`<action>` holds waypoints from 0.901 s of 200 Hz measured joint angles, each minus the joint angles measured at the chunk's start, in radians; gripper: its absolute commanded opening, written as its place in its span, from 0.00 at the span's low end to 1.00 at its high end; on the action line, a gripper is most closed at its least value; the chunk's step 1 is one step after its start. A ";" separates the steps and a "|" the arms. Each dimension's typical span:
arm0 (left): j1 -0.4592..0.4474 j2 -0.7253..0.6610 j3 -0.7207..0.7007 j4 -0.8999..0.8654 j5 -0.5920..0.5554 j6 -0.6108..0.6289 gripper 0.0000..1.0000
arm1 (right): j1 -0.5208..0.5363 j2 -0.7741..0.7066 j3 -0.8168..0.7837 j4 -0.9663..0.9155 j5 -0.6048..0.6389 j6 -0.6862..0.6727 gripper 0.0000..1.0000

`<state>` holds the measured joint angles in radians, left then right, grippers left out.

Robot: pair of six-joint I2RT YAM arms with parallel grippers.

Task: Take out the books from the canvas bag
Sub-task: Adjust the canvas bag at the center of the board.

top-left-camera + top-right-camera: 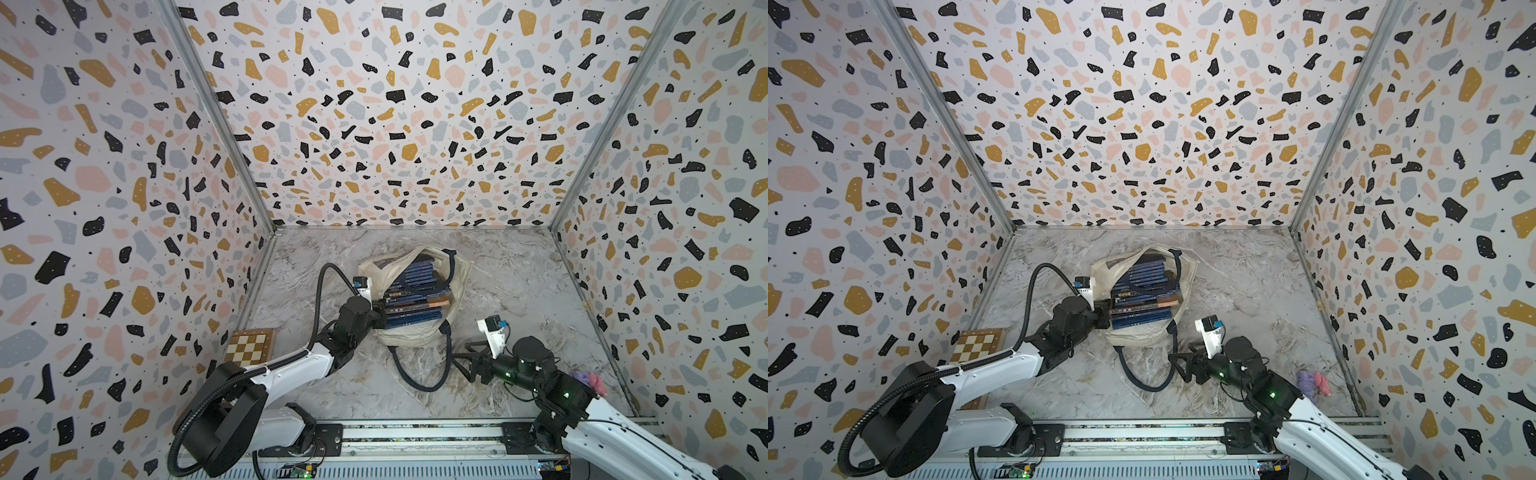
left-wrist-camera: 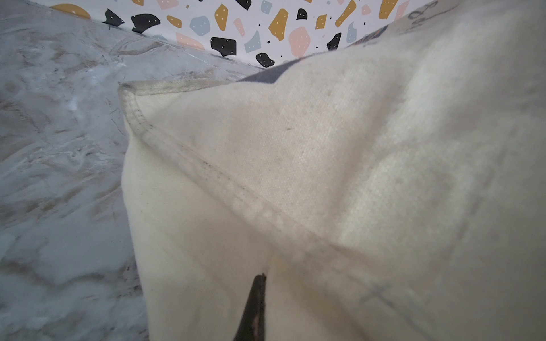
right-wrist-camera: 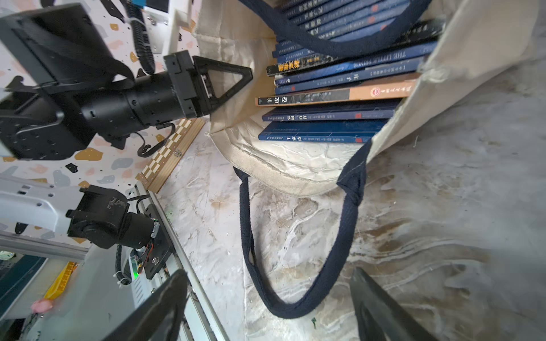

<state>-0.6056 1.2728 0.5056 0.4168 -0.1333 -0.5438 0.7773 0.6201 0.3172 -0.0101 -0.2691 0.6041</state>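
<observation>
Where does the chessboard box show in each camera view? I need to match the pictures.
Top view: chessboard box low on the left, left of the canvas bag.
Top view: same place, left of the bag.
Left wrist: not in it.
Right wrist: seen slantwise, beside the bag's cream mouth.
Shared landmark: the canvas bag, in all four views.

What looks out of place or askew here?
The canvas bag stands upright, books stacked askew in its mouth, one handle trailing across the tabletop. A stray pink-purple toy sits beside the right arm.
</observation>
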 measured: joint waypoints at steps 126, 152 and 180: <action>0.005 0.015 -0.029 0.064 0.050 -0.002 0.00 | -0.101 0.566 0.348 0.254 0.215 0.198 0.80; 0.005 0.006 -0.035 0.067 0.057 -0.002 0.00 | -0.201 0.631 0.373 0.273 0.210 0.195 0.79; 0.005 0.000 -0.038 0.067 0.069 -0.002 0.00 | -0.208 0.682 0.381 0.316 0.195 0.189 0.76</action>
<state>-0.6003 1.2732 0.4679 0.4839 -0.0639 -0.5461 0.5697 1.3025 0.6979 0.3058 -0.0738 0.7929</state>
